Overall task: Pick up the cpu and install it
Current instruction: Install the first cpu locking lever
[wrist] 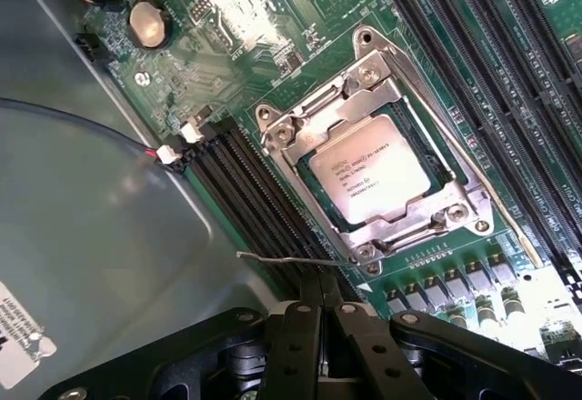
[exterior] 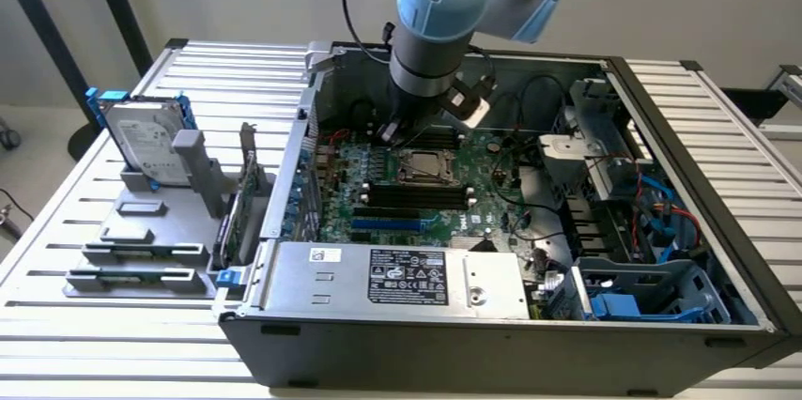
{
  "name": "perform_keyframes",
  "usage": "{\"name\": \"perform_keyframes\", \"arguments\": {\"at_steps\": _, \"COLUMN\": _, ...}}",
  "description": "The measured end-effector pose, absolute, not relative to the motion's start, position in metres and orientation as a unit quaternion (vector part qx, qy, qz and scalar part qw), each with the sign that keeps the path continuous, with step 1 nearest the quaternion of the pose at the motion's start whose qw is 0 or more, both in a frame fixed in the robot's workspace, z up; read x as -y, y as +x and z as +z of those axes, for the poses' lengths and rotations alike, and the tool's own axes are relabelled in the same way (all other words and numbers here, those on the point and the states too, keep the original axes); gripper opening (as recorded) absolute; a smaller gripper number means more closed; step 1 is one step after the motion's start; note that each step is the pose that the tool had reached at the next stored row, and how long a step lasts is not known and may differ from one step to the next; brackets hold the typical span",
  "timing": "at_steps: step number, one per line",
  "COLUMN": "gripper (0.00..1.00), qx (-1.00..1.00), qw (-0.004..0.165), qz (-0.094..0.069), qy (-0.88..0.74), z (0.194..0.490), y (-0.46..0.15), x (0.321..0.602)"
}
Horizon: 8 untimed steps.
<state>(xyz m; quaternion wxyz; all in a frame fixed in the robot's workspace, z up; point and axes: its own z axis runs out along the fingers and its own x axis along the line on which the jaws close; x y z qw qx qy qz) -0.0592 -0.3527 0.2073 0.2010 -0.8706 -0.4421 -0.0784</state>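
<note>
Your arm reaches down into the open computer case (exterior: 652, 325) from above, and in the exterior view the gripper (exterior: 398, 133) hangs just over the motherboard (exterior: 426, 203), a little toward the far side of the processor socket (exterior: 426, 165).

Look at the wrist view: the cpu (wrist: 375, 178) already lies flat in the socket (wrist: 382, 177), its silvery top facing up with printed text on it. The metal retention frame (wrist: 341, 100) surrounds the chip on all sides and overlaps its edges. The chip sits square in the opening, not tilted.

The gripper (wrist: 320, 314) holds nothing. Its two black fingers (wrist: 296, 345) meet at the tips with no gap that you can see between them, so the jaws stand closed and empty. The tips hover near the socket's edge, just beside the black memory slots (wrist: 245, 186), apart from the chip itself. Whether the tips touch the board is hard to judge from this angle.

A thin grey wire-like lever (wrist: 291, 259) runs across just in front of the fingertips. A round coin battery (wrist: 150, 23) sits on the board, well away from the socket.

In the exterior view, on the slatted table (exterior: 75, 325) to the case's left, a silver hard drive with blue brackets (exterior: 141, 142) stands upright in a grey holder (exterior: 138, 231). The power supply (exterior: 401, 278) lies along the case's near side.
</note>
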Motion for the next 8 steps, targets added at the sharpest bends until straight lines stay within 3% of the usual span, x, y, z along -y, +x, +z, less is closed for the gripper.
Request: {"name": "perform_keyframes", "arguments": {"at_steps": 8, "gripper": 0.11, "qx": 0.443, "qw": 0.189, "qz": -0.072, "qy": -0.873, "z": 0.2012, "y": -0.0597, "x": 0.3506}}
